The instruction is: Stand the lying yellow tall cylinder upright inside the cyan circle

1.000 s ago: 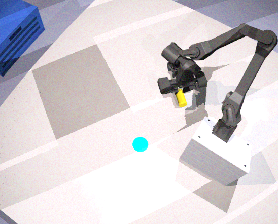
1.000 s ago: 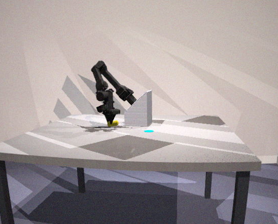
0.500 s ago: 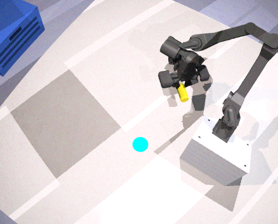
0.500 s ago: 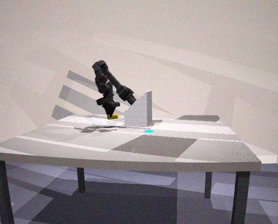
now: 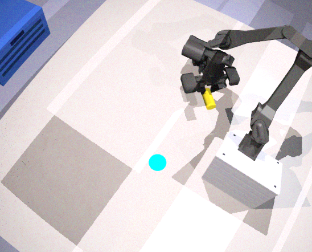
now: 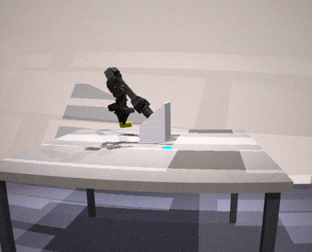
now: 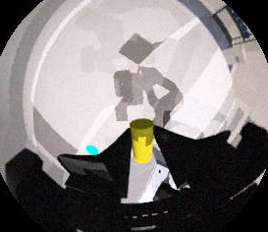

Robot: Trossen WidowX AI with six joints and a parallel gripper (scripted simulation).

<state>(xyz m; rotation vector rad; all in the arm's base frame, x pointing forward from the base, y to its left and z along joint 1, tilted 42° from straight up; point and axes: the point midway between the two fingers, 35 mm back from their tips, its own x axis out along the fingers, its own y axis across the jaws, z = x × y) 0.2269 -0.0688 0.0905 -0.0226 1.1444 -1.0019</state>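
Note:
The yellow tall cylinder (image 5: 209, 100) (image 6: 126, 124) (image 7: 142, 145) is held in the air above the table, lying roughly level. My gripper (image 5: 206, 89) (image 6: 123, 124) (image 7: 141, 129) points down and is shut on it near one end; the other end sticks out toward the base side in the top view. The cyan circle (image 5: 157, 162) (image 6: 167, 147) (image 7: 92, 149) is flat on the table, below and left of the cylinder in the top view. In the wrist view the cylinder sits between the two dark fingertips.
The white and grey wedge-shaped base block (image 5: 238, 179) (image 6: 156, 129) carries the arm and stands right of the cyan circle in the top view. A blue box (image 5: 19, 37) stands beyond the table edge at the upper left. Shadows of the arm fall on the table (image 6: 130, 177).

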